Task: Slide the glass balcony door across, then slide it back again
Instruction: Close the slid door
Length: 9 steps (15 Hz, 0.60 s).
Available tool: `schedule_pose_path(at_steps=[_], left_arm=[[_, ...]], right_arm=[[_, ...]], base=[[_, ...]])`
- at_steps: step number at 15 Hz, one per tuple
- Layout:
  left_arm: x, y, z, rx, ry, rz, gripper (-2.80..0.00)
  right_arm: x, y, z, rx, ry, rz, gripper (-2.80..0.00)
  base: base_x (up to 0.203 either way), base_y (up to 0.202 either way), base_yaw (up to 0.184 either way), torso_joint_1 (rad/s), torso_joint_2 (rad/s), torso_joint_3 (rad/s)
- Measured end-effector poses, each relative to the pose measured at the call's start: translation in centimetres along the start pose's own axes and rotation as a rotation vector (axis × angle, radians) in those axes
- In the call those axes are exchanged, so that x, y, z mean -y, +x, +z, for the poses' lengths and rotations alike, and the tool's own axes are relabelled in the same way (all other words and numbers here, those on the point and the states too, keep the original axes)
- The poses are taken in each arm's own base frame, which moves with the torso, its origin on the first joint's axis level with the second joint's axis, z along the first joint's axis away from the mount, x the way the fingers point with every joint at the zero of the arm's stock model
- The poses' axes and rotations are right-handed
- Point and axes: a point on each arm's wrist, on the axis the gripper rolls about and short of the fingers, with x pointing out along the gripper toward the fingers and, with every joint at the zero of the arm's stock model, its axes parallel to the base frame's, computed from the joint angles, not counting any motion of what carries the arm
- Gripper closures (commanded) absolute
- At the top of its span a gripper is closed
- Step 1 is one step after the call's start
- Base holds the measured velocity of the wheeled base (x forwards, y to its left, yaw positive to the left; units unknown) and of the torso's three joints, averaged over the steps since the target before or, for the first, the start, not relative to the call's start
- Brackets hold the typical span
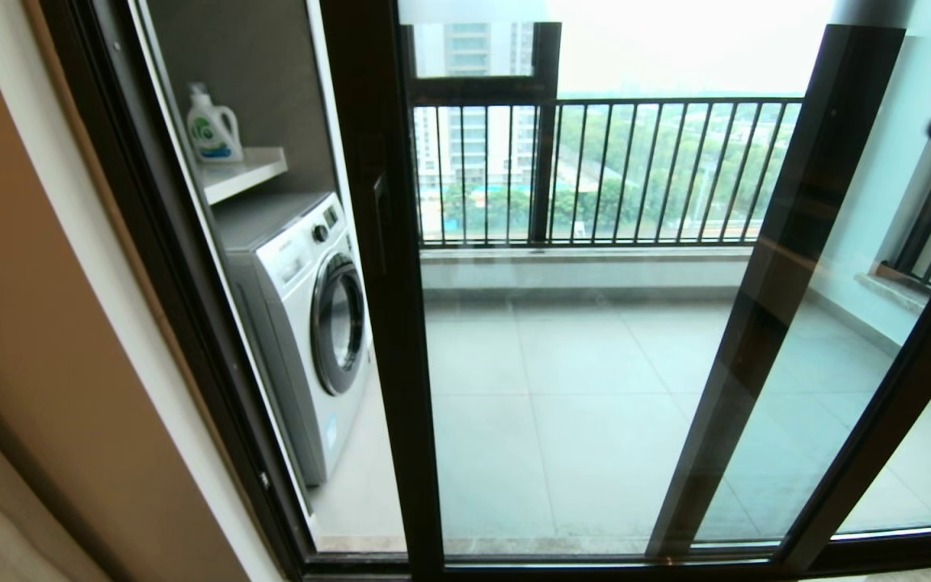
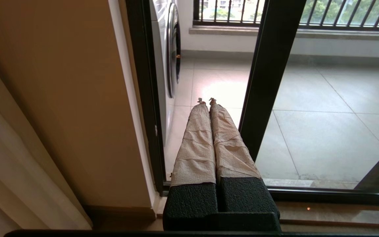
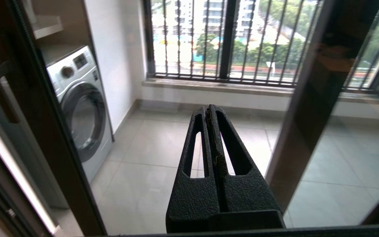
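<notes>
The glass balcony door (image 1: 389, 339) stands with its dark handle stile a little way off the left jamb (image 1: 191, 323), leaving a gap. Its narrow vertical handle (image 1: 381, 222) is on that stile and also shows in the right wrist view as the handle (image 3: 0, 92). My left gripper (image 2: 206, 100), with its fingers wrapped in beige paper, is shut and empty. It is low down, pointing into the gap beside the door stile (image 2: 268, 72). My right gripper (image 3: 207, 108) is shut and empty, facing the door's glass to the right of the handle. Only the tip of my right gripper shows in the head view.
A white washing machine (image 1: 312, 323) and a shelf with a detergent bottle (image 1: 211, 125) stand on the balcony's left. The handle-less panel's stile (image 1: 789, 283) crosses at the right. A black-barred railing window (image 1: 611, 170) is at the back. A beige wall (image 2: 61, 98) and curtain (image 2: 12, 181) flank the jamb.
</notes>
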Motion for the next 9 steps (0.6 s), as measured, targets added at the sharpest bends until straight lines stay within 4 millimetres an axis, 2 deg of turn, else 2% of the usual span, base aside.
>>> schedule_pose_path(at_steps=[2, 4, 6, 9], left_arm=[[0.0, 0.0, 0.0, 0.000, 0.000, 0.000, 0.00], [0.0, 0.0, 0.0, 0.000, 0.000, 0.000, 0.00], [0.0, 0.0, 0.0, 0.000, 0.000, 0.000, 0.00], [0.0, 0.0, 0.0, 0.000, 0.000, 0.000, 0.00]], right_arm=[[2.2, -5.1, 0.0, 0.030, -0.003, -0.086, 0.00], [3.3, -9.6, -1.0, 0.044, -0.014, -0.160, 0.00], [3.7, -13.7, -2.8, 0.053, -0.034, -0.230, 0.00], [3.2, -18.2, -5.5, 0.081, -0.086, -0.313, 0.00]], base=[[0.000, 0.000, 0.000, 0.000, 0.00, 0.000], [0.000, 0.000, 0.000, 0.000, 0.00, 0.000], [0.000, 0.000, 0.000, 0.000, 0.00, 0.000], [0.000, 0.000, 0.000, 0.000, 0.00, 0.000]])
